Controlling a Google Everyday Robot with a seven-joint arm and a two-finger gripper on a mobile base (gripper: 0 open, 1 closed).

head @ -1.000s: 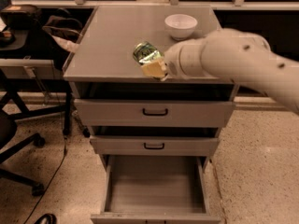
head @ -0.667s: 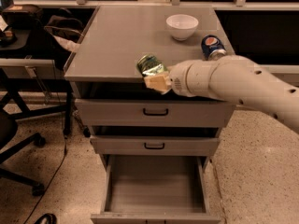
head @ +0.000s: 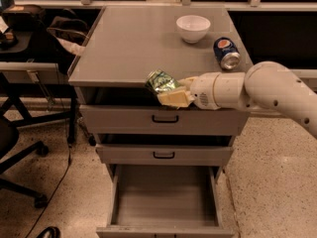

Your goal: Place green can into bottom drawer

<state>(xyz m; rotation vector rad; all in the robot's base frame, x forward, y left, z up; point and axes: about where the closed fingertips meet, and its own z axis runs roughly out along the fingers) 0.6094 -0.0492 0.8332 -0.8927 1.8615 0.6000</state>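
The green can (head: 159, 81), dented with green and white sides, is held in my gripper (head: 173, 92), which is shut on it. The can hangs tilted in the air just past the front edge of the cabinet top, above the top drawer's front. My white arm reaches in from the right. The bottom drawer (head: 166, 221) is pulled out wide open below, with a plain grey interior that holds nothing I can see. It lies straight beneath the can, well below it.
A white bowl (head: 192, 28) and a blue Pepsi can (head: 226, 53) lying on its side sit on the cabinet top (head: 129, 43). Two shallower drawers with black handles (head: 165, 118) are shut. Office chairs and a desk stand at the left.
My gripper has carried the green can forward off the cabinet top and slightly lower, past the front edge. The arm has drawn back, uncovering the Pepsi can.
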